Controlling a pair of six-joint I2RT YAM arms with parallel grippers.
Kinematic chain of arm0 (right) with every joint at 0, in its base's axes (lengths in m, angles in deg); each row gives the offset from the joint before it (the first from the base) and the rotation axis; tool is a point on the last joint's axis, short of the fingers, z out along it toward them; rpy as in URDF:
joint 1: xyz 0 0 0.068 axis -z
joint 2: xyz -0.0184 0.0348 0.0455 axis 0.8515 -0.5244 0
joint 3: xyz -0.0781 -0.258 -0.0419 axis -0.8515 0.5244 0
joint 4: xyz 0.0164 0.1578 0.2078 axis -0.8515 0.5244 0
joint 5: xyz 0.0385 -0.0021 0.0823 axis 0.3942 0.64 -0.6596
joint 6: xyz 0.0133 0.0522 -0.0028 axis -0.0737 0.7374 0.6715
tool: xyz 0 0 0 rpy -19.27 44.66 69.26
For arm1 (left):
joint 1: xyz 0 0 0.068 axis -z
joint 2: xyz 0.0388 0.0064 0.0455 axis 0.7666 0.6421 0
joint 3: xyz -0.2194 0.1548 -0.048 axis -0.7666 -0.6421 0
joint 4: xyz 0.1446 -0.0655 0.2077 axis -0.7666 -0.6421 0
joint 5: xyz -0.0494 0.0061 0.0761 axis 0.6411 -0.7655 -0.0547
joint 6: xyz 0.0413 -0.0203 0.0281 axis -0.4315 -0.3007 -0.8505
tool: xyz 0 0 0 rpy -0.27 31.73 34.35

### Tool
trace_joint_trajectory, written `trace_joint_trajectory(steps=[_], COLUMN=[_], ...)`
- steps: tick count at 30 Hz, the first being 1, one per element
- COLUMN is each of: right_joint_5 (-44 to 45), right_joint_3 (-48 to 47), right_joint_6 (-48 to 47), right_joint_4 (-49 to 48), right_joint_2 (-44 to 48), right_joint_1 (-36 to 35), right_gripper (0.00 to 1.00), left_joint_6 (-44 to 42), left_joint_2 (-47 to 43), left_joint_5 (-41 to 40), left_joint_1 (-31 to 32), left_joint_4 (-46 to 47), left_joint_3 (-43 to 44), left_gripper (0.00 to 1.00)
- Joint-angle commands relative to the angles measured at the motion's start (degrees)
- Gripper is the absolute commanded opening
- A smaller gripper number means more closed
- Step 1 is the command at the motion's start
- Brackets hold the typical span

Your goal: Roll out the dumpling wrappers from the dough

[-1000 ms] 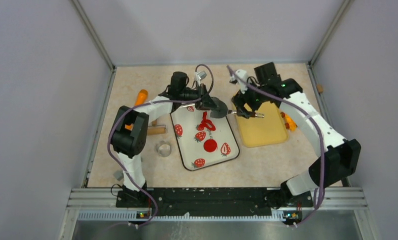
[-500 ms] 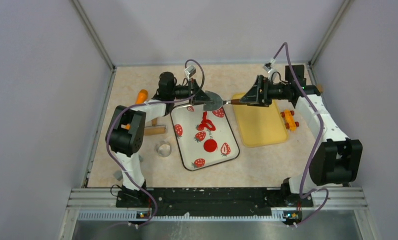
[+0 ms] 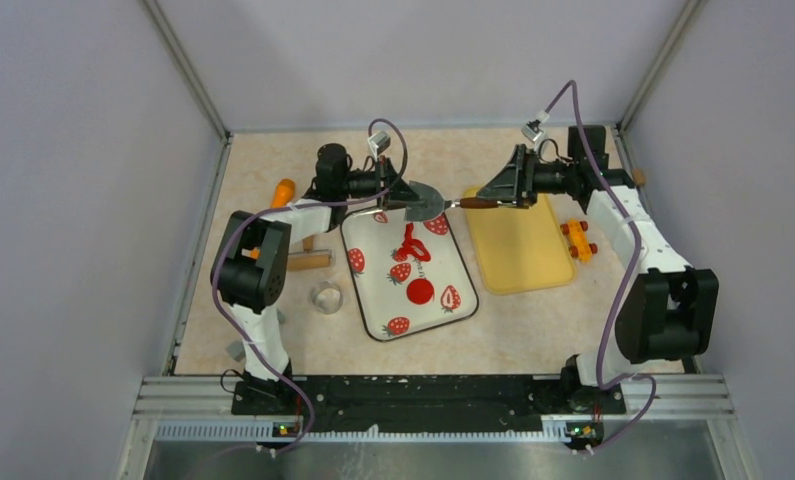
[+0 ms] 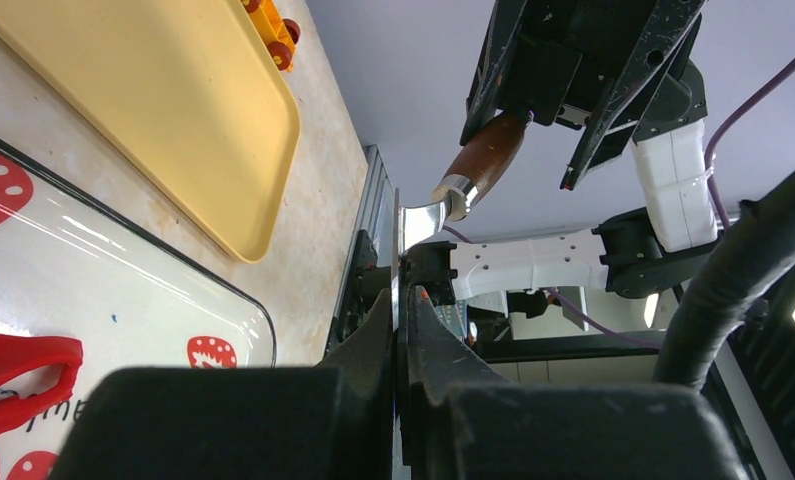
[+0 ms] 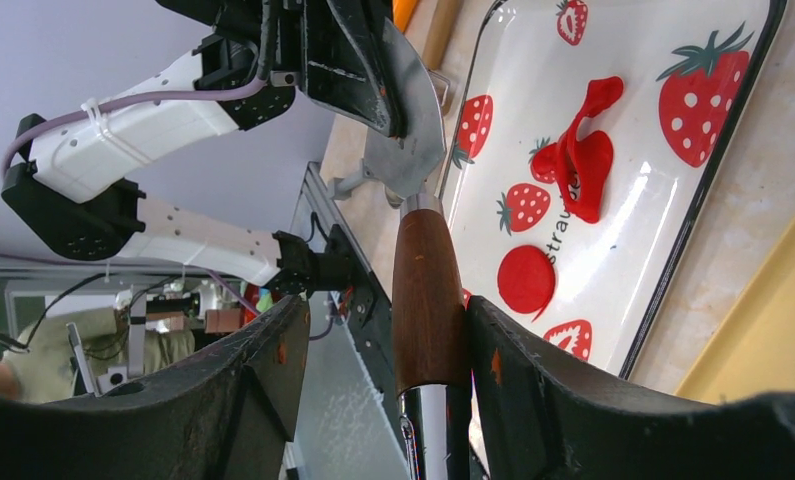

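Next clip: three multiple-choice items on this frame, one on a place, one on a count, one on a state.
1. Where does the round wrapper lie? A yellow tray; B strawberry tray; C bare table.
2. How many round wrappers show? A one; B two; C four.
3. The left gripper is: A wide open; B holding dough; C shut on the scraper blade.
B: the disc sits on that tray's white surface. A: only one neat disc shows. C: its fingers pinch the blade.

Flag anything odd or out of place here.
The scraper hangs in mid-air above the far edge of the strawberry tray: left fingers pinch its metal blade, right fingers loosely straddle its wooden handle. On the tray, a ragged dough scrap lies beyond one neat round wrapper.
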State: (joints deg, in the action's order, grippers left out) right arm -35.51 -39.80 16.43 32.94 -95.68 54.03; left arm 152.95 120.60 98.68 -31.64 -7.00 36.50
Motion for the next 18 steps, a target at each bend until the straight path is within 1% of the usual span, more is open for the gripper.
trace_joint_trajectory(steps=[1,13,15,18], right_joint_5=[-0.88,3.58,3.74,4.18], right_joint_3=[-1.20,-1.69,-1.92,-2.28], right_joint_6=[-1.10,-3.17,-3.13,-3.24], right_joint_4=[-1.23,0.51,0.48,0.30], right_joint_2=[0.34,0.45,0.33,0.18], right_joint_1=[-0.01,-3.01,-3.00,-2.99], right_gripper=[0.58,0.63,0.62,0.56], left_joint_6=[0.76,2.39,2.37,1.97], left_joint_2=[-0.49,0.45,0.57,0.47], left_joint_5=[0.04,-0.60,-0.58,-0.66], left_joint_1=[-0.05,-0.18,-0.16,-0.13], left_joint_4=[2.23,3.20,3.20,2.59], left_joint_3=[1.65,2.08,2.13,2.03], left_gripper=[0.00,0.00,0.00,0.00])
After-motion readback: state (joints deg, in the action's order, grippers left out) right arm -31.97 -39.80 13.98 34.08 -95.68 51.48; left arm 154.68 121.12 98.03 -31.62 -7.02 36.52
